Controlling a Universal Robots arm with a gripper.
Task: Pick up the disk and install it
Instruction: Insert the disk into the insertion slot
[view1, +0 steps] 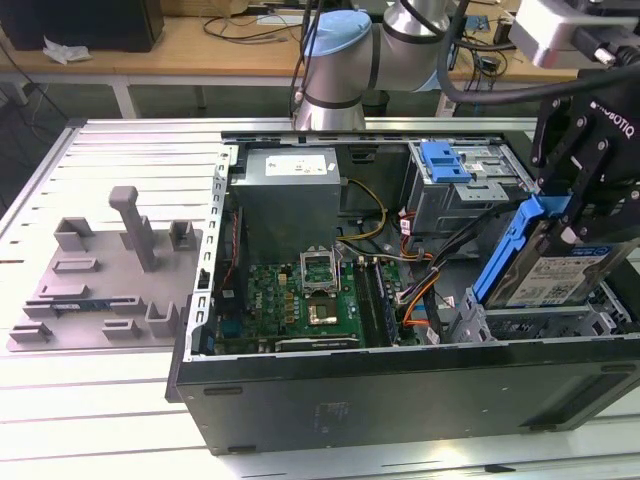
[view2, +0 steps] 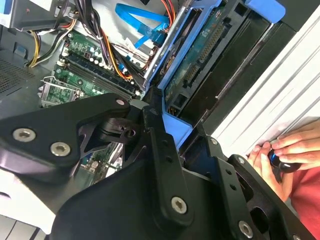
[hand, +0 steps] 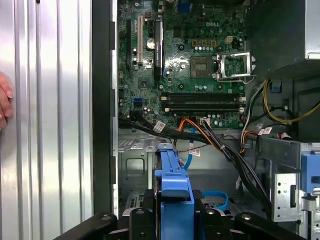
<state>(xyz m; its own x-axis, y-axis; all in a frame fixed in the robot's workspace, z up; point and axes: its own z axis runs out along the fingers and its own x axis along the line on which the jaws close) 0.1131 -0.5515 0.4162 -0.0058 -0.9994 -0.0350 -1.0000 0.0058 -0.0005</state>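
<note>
The gripper (view1: 575, 222) is closed on the disk (view1: 562, 275), pinching it across its blue carrier (view1: 505, 255). In the first wrist view a black finger (hand: 141, 220) stands on each side of the carrier's blue edge. The disk hangs tilted, one long edge raised, inside the open computer case (view1: 400, 395) at the exterior view's right. It is directly above the metal drive cage (view1: 540, 325) and appears not yet seated in it. In the second wrist view the disk's underside, with its green circuit board, faces the camera. The motherboard (view1: 300, 295) lies near the middle of the case floor, and a bundle of cables (view1: 420, 285) runs between it and the drive cage. A person's hand (view2: 292, 150) rests on the ribbed table (view1: 120, 150) just outside the case wall. Handling assessment: the disk is likely rigid and fairly heavy for its size, and sensitive to shock. Its smooth metal faces would offer poor grip. The plastic carrier probably flexes slightly under load. The carrier's side rails are the appropriate place to take hold, keeping pressure off the exposed circuit board and the connector end.
</note>
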